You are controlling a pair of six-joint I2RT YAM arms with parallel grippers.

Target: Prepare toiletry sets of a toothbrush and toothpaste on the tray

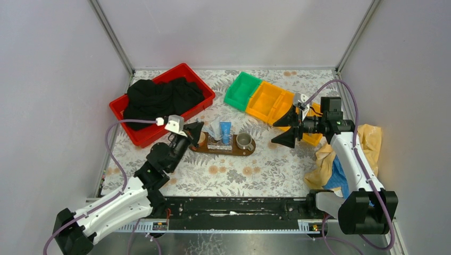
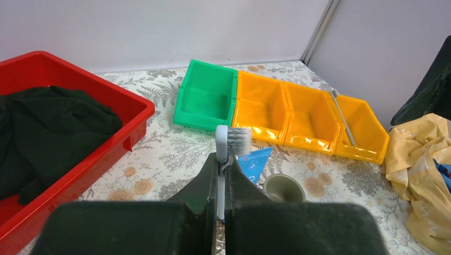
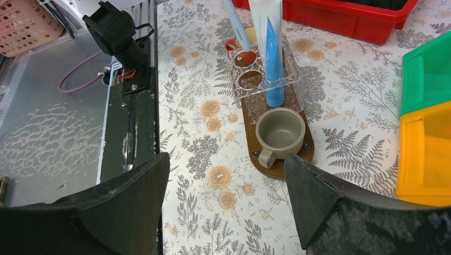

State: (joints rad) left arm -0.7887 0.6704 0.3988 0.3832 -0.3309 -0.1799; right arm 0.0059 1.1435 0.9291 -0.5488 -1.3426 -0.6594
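We see the left gripper [image 2: 220,162] pinching the toothbrush [image 2: 221,139], bristles up, its lower end at a hole of the clear holder [image 3: 287,74] on the tray [image 3: 272,170]. It is crowded by the whitish toothpaste [image 3: 262,16] and the blue toothpaste [image 3: 272,64] standing just beside it. A cup [image 3: 280,130] fills the tray's end nearest the right gripper [image 1: 274,133], whose fingers are spread wide. A second toothbrush [image 2: 343,117] lies in the orange bins [image 2: 298,114] by the green bin [image 2: 207,98].

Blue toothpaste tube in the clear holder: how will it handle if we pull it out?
The blue tube looks flat and thin towards its top, so probably soft; a firm pinch may dent it. It seems to stand loosely in the clear holder, so it should lift straight out. Likely light, but a sideways tug might drag the holder on the tray.
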